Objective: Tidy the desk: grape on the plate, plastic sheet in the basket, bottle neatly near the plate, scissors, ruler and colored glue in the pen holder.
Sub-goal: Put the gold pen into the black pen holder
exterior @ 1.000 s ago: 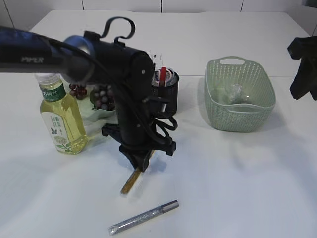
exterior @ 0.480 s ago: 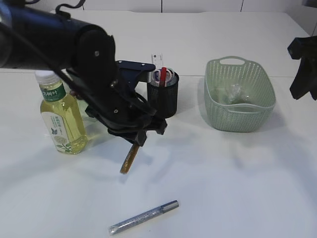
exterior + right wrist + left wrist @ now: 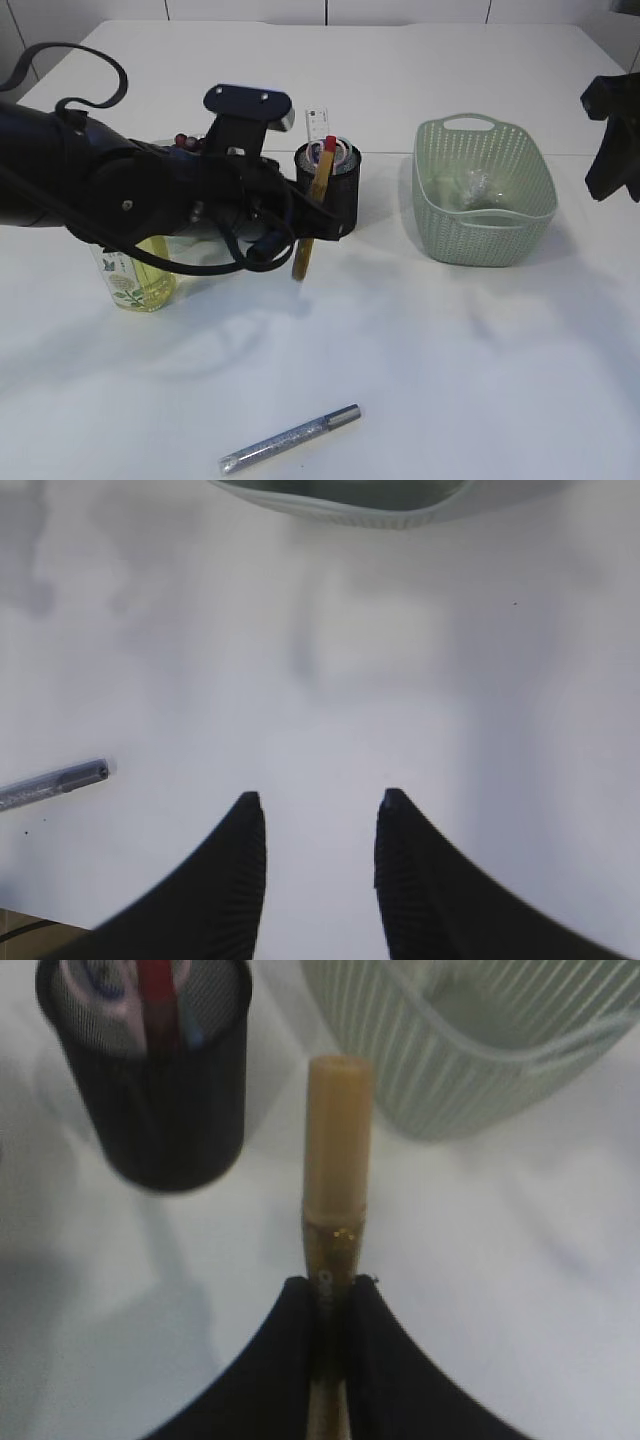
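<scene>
White desk, bottle half hidden behind left hand pinching gold glue pen.

Left arm stretched low across the table, left tool clamped, right tool apparently raised, fingers parted

Bottle and grape plate mostly hidden behind the left arm.
</scene>
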Controlling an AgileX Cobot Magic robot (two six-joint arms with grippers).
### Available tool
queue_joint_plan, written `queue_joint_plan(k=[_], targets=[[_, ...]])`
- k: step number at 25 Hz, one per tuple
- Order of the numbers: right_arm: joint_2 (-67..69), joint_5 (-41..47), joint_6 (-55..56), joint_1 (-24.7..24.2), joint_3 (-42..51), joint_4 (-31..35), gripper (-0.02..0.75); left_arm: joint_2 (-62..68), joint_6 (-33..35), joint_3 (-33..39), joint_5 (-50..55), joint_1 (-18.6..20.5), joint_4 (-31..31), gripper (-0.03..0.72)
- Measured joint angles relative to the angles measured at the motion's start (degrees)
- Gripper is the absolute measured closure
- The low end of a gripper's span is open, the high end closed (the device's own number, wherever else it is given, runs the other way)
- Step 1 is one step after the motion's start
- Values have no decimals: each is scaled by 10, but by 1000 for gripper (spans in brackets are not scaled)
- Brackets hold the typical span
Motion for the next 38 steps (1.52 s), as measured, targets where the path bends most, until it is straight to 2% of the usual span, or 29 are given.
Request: queue_joint_plan(k=[9, 14, 21, 27, 32, 38], targets=[[0, 0, -9, 0, 0, -13, 433, 12, 4, 0, -266, 5, 19, 647], [0, 0, -10, 0, 0, -22, 433, 39, 8, -11, -357, 32, 13, 645], [0, 0, -10, 0, 0, -26, 433, 105, 9, -91, -372, 73, 2, 643], [0, 0, -10, 0, 0, -34, 433, 154, 25, -137, -370, 75, 3, 641], [0, 0, -10, 0, 0, -36, 433, 179, 76, -168, -336, 75, -8, 638], [0, 0, -12, 0, 0, -37, 433, 196, 84, -183, -321, 84, -10, 637]])
